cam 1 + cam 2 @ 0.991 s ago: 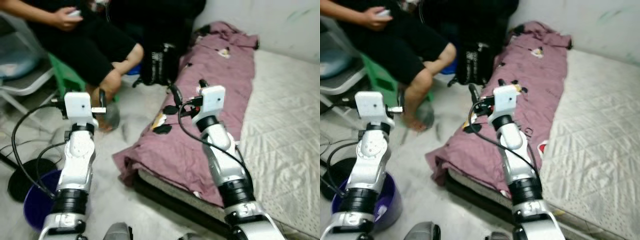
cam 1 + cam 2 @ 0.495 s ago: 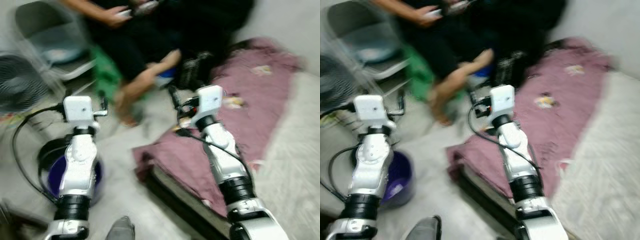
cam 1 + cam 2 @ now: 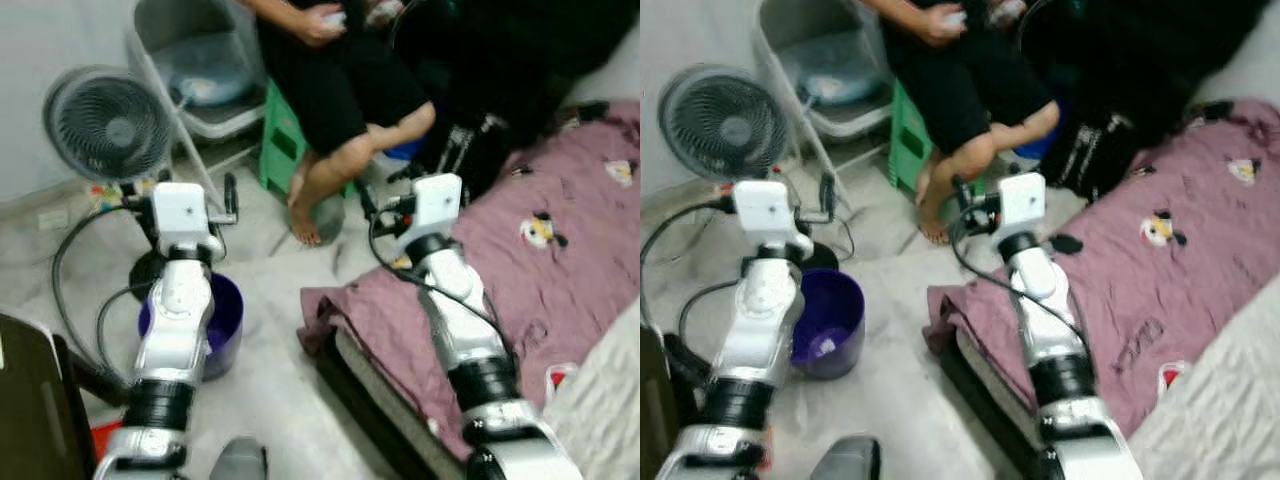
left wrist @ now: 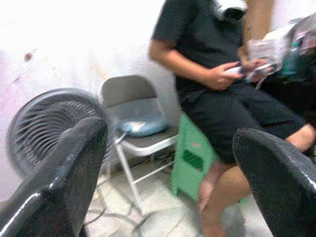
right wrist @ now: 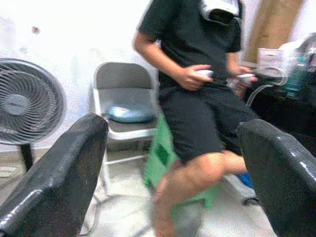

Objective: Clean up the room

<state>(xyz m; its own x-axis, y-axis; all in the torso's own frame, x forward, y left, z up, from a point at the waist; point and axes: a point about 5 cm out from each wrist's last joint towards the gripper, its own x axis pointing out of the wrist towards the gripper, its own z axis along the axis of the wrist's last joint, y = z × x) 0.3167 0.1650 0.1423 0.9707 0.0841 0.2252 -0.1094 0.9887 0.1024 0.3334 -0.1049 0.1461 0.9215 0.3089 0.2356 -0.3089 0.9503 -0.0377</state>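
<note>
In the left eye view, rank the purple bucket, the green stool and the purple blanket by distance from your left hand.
From the left hand:
1. Green stool, up and to its right, beneath the seated person.
2. Purple bucket, on the floor below the left arm; close to the stool's distance, hard to separate.
3. Purple blanket, far right on the mattress.

Glossy purple plastic bucket (image 3: 830, 320), soft mauve cloth blanket (image 3: 1160, 270), grey metal chair (image 5: 126, 106)

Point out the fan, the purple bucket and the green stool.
fan (image 3: 108, 125), left eye view, centre of its round grille.
purple bucket (image 3: 830, 330), right eye view, its outer wall.
green stool (image 5: 160, 155), right wrist view, its side panel.
</note>
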